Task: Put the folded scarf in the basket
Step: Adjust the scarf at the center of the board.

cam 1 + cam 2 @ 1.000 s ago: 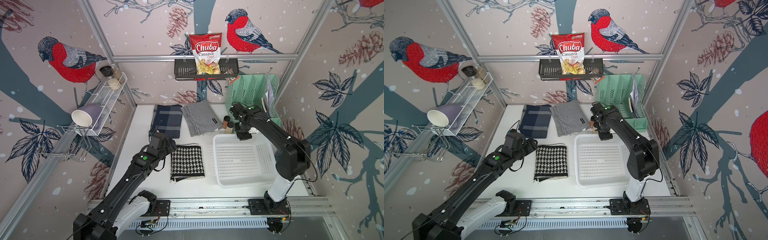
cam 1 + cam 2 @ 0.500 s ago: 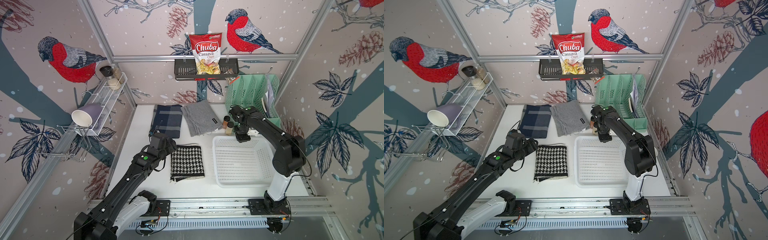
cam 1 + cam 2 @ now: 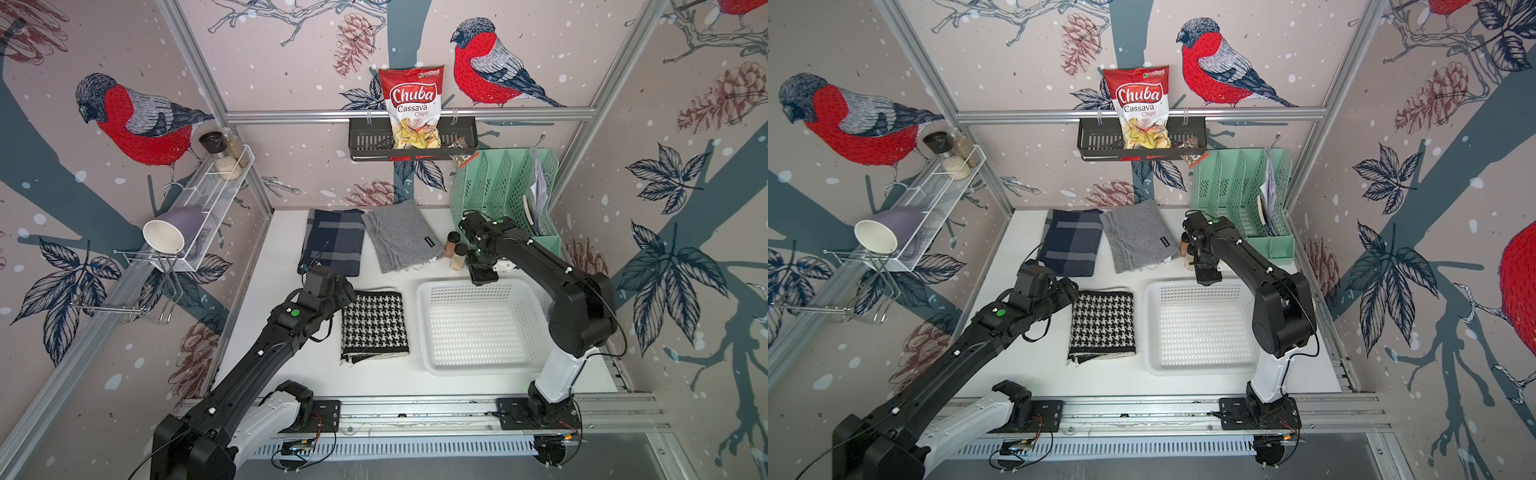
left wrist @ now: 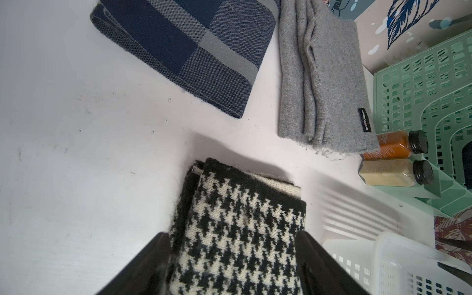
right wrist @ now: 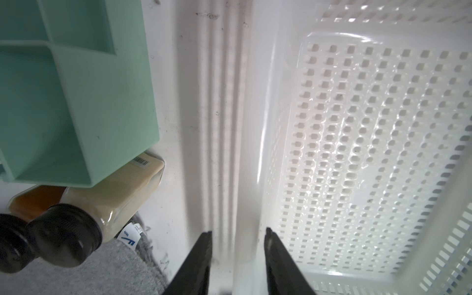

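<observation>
Folded flat on the white table, a black-and-white houndstooth scarf (image 3: pixel 374 324) (image 3: pixel 1102 322) (image 4: pixel 237 229) lies just left of the white perforated basket (image 3: pixel 478 328) (image 3: pixel 1200 328) (image 5: pixel 357 127), which holds nothing. My left gripper (image 3: pixel 345 294) (image 4: pixel 232 235) is well above the scarf's far left end. It is open wide, with a finger along each side edge of the cloth. My right gripper (image 3: pixel 482 274) (image 3: pixel 1208 276) (image 5: pixel 238 229) sits at the basket's far rim, open, one finger outside the wall and one inside.
A navy plaid scarf (image 3: pixel 332 241) and a grey scarf (image 3: pixel 401 235) lie folded at the back. Two spice jars (image 3: pixel 456 249) stand against the mint-green organiser (image 3: pixel 498 187), close to my right gripper. A black rack (image 3: pixel 411 143) holds a chips bag, and a wire shelf (image 3: pixel 208 199) carries a mug.
My right gripper's jaws have parted at the basket's far rim. The left arm and the houndstooth scarf have barely moved.
</observation>
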`<control>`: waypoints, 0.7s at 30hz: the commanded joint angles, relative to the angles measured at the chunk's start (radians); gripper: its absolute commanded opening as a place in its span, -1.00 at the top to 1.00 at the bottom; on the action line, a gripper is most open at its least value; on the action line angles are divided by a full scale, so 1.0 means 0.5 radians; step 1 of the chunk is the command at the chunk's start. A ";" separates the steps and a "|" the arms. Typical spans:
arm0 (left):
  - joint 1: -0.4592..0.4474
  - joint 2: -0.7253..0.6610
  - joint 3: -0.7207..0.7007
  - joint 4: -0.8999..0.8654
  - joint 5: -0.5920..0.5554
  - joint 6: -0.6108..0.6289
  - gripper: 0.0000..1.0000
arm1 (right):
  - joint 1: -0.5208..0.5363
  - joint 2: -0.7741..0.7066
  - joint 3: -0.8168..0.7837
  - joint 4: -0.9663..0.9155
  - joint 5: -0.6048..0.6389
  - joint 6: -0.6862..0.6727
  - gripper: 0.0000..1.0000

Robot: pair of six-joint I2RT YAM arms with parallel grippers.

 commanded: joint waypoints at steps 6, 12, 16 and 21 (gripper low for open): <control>0.091 0.138 0.026 0.065 0.032 0.203 -0.62 | 0.116 -0.161 0.125 -0.001 0.211 -0.103 0.02; 0.299 0.330 0.020 0.177 0.333 0.379 -0.38 | 0.369 -0.325 0.229 0.134 0.626 -0.461 -0.03; 0.332 0.451 0.075 0.169 0.398 0.459 -0.36 | 0.470 -0.493 0.053 0.620 0.622 -1.105 0.00; 0.345 0.584 0.133 0.172 0.448 0.544 -0.31 | 0.629 -0.744 -0.308 1.153 0.446 -1.709 0.00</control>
